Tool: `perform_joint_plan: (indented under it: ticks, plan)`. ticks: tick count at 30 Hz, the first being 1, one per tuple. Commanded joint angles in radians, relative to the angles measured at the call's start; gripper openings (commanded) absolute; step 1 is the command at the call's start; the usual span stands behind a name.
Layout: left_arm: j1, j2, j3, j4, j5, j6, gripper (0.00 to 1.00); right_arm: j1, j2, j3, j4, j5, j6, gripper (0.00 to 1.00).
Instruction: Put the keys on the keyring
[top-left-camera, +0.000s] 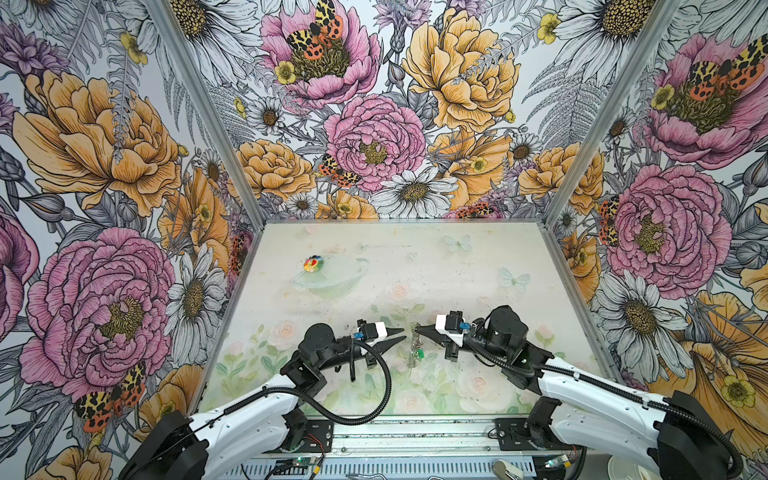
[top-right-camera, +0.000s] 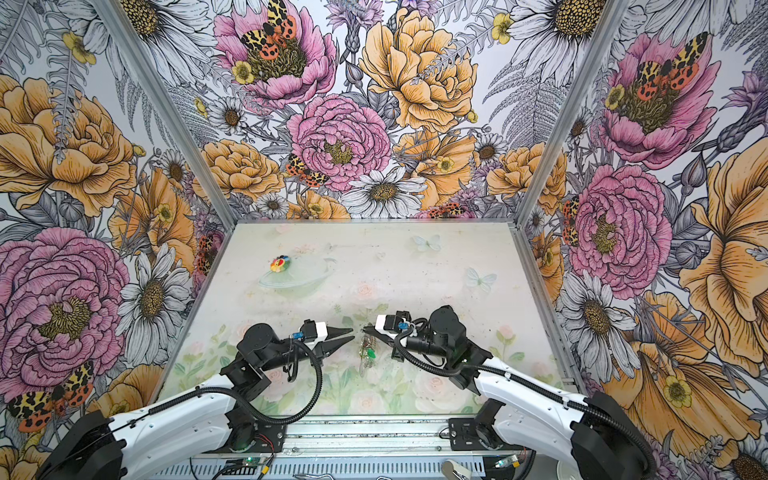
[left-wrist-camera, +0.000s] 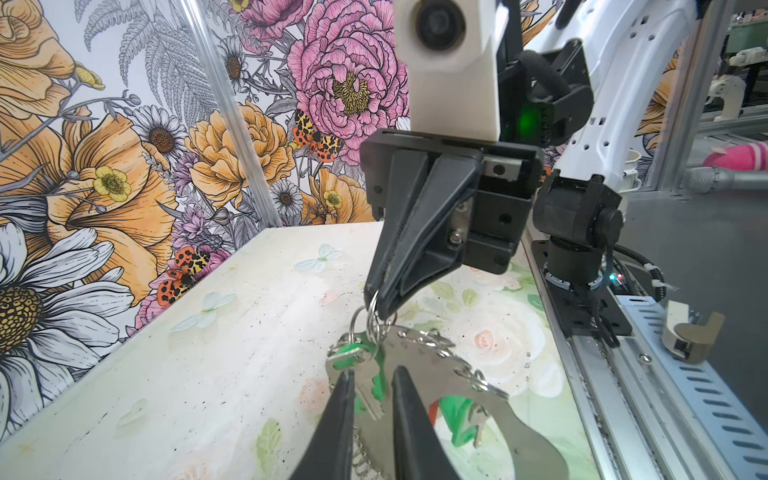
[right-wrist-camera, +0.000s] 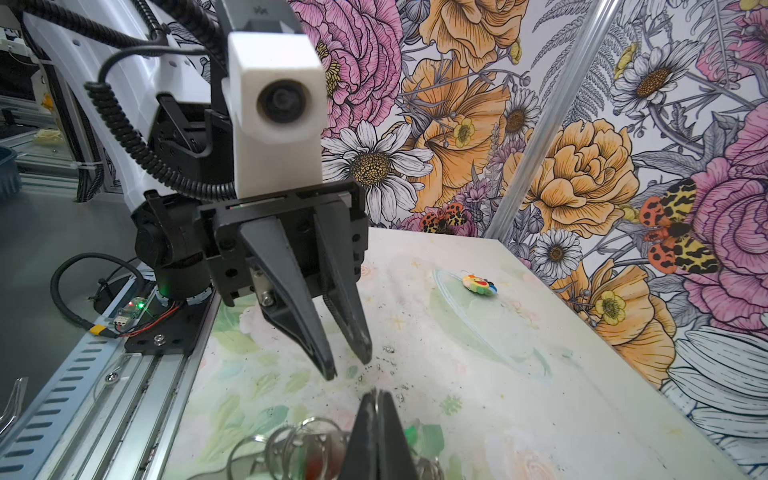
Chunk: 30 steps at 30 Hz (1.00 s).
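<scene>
My right gripper (top-left-camera: 417, 328) (right-wrist-camera: 377, 392) is shut on a silver wire loop of the keyring (left-wrist-camera: 419, 357), which hangs below it over the table in both top views (top-left-camera: 412, 351) (top-right-camera: 365, 359). A key (left-wrist-camera: 368, 395) with a green head (left-wrist-camera: 349, 353) dangles among the loops just under those tips. A second green-headed key (left-wrist-camera: 457, 419) shows through the keyring's hole. My left gripper (top-left-camera: 402, 334) (left-wrist-camera: 374, 370) is just left of the keyring. Its fingers stand slightly apart and grip nothing, and the first key's blade lies beyond the gap between them.
A round multicoloured toy (top-left-camera: 312, 264) (right-wrist-camera: 478, 284) lies far back on the left of the table (top-left-camera: 457, 266). Floral walls close in three sides. A metal rail (top-left-camera: 415, 436) with the arm bases runs along the front edge.
</scene>
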Motion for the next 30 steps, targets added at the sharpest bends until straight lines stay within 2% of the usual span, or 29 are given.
perform_joint_plan:
  ticks: [1, 19, 30]
  plan:
    - [0.006, 0.033, 0.022, 0.003, 0.057, 0.002, 0.2, -0.002, 0.002, -0.002, 0.08, -0.041, 0.001, 0.0]
    - [0.006, 0.064, 0.033, 0.047, 0.07, -0.057, 0.23, 0.015, 0.053, -0.017, 0.143, -0.088, 0.001, 0.0]
    - [0.006, 0.082, 0.044, 0.045, 0.065, -0.063, 0.17, 0.017, 0.072, -0.02, 0.158, -0.095, 0.001, 0.0]
